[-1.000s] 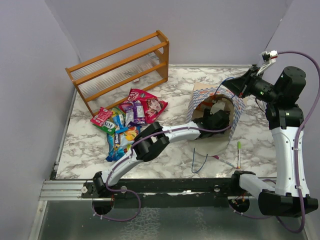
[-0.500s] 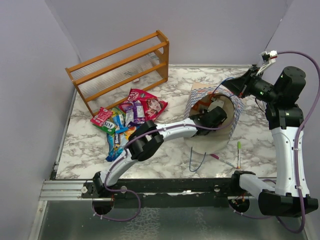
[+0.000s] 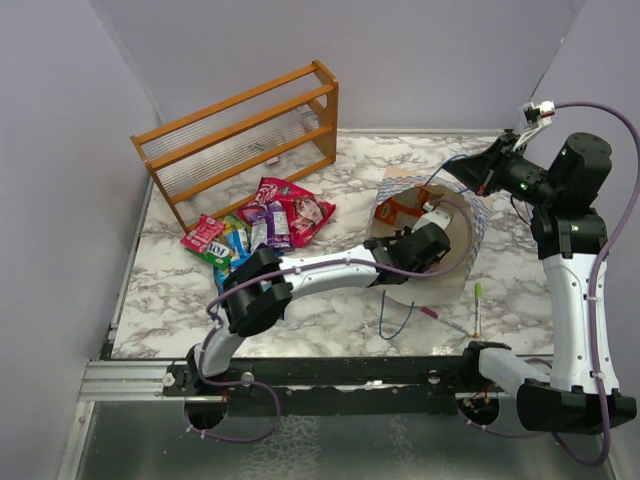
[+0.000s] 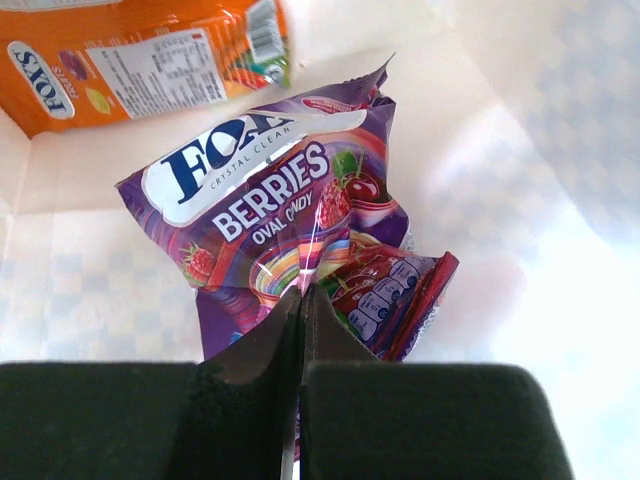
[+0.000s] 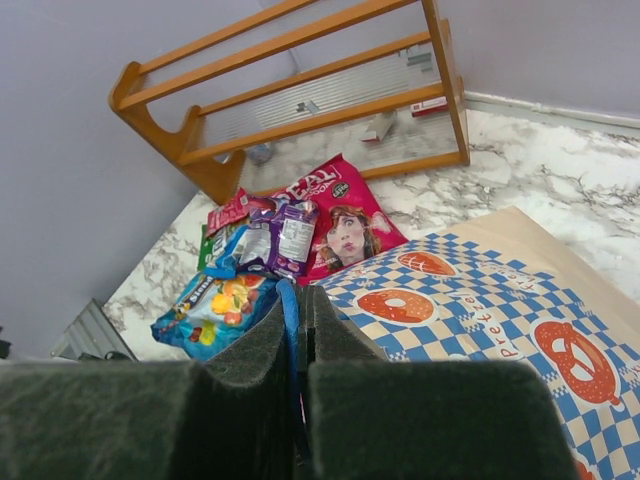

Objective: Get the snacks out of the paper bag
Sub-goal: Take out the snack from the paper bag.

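While beside the paper bag (image 3: 440, 285) — rack (image 3: 240, 125), pens (image 3: 477, 303), loose snacks (image 3: 272, 225).

Both arms are built of glossy white tubular links joined by chunky black rounded joint housings. The left arm (image 3: 320, 270) has its black base at seven o'clock in the overhead view, the right arm (image 3: 572, 300) at five o'clock, both bolted to a black mounting rail (image 3: 340, 372). A thin lavender cable (image 3: 592, 104) trails along each arm. The left gripper (image 4: 301, 300) and right gripper (image 5: 298, 300) carry matte black, wedge-shaped pads.
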You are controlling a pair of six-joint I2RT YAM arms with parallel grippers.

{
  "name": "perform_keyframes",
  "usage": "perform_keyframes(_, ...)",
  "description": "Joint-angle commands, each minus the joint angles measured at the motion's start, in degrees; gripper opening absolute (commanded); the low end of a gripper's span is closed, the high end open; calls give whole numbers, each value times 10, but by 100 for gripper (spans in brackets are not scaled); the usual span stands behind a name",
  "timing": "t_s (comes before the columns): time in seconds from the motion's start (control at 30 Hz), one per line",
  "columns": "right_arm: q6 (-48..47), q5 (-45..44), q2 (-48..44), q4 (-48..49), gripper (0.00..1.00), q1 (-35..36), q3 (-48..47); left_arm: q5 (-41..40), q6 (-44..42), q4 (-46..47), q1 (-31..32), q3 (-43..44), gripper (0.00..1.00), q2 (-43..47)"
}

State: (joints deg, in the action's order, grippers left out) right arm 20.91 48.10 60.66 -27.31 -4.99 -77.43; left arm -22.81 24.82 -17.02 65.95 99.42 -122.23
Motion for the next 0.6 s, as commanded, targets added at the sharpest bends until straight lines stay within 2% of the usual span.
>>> perform_keyframes(0.0, -2, 3, -11, 21, 1, -2, -2, -19, -32, 23, 39, -60, 0, 118)
perform_keyframes(0.17, -8, -4, -14, 16, 2, -2, 2, 10, -42, 29, 59, -144, 0, 239)
perform_keyframes(0.37, -13, -13, -16, 15, 1, -2, 3, 24, -50, 38, 68, -274, 0, 439)
perform_keyframes(0.43, -13, -13, -15, 16, 1, -2, 4, 17, -47, 29, 69, -317, 0, 504)
perform_keyframes(0.57, -14, -14, -13, 18, 1, -2, 10, -29, -41, -32, 69, -344, 0, 616)
